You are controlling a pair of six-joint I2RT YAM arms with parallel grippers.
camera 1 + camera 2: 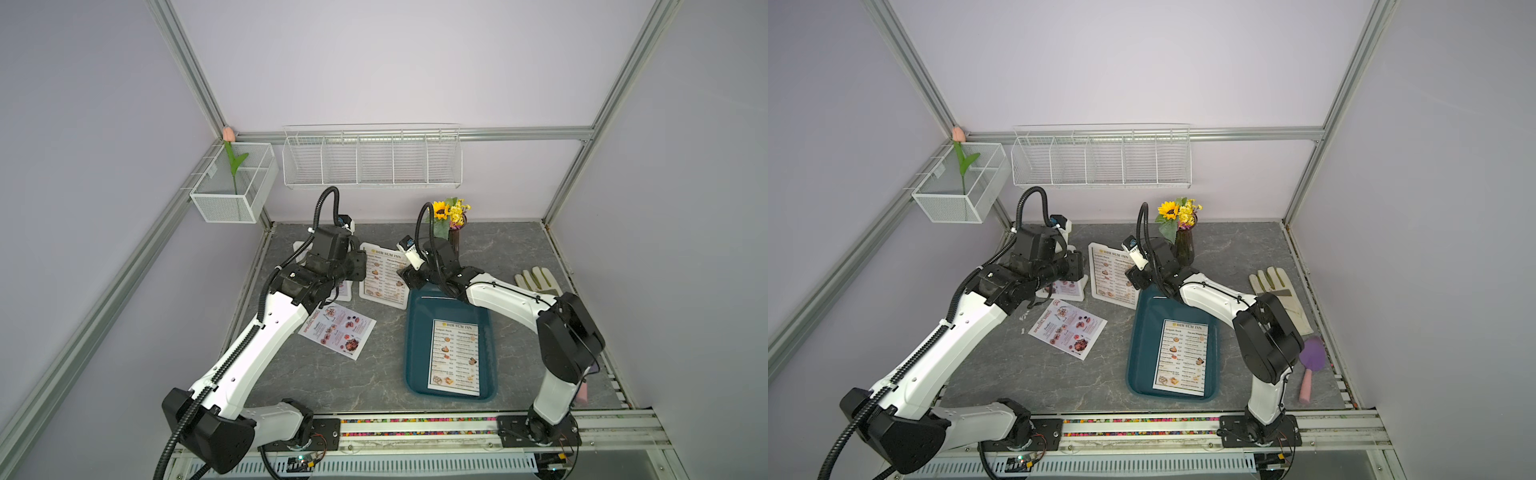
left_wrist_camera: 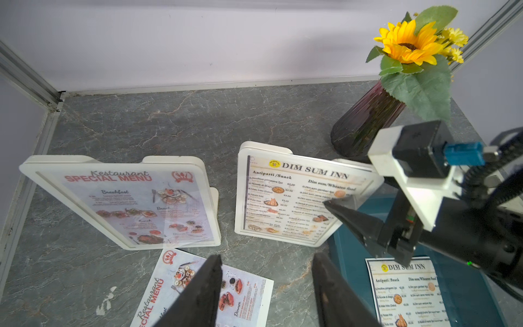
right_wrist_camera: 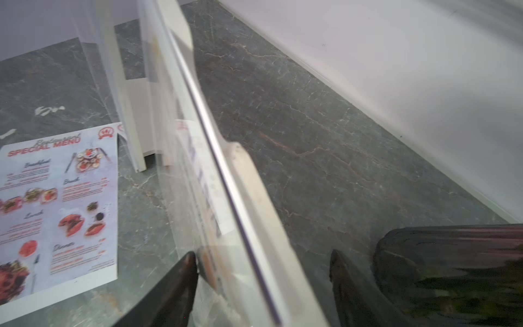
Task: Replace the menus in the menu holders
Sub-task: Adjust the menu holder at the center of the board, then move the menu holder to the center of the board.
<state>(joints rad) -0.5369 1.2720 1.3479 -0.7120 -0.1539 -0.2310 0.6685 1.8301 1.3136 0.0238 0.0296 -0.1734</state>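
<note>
This is a robot lab cell dressed up as a restaurant table. Aluminium bars frame plain lilac panels. Two arms are bolted to a rail along the front edge, with cables and a bare circuit board below. The props give the dining look (a stone-look top, menus, a vase of flowers). Wire baskets hang on the back wall.

A dark teal tray lies on the grey marbled tabletop. Behind it stands a dark vase of yellow flowers. Right of it lie a pale glove and a purple, pink-handled utensil. On the walls beyond it hang a wire rack and a mesh basket holding a tulip.
</note>
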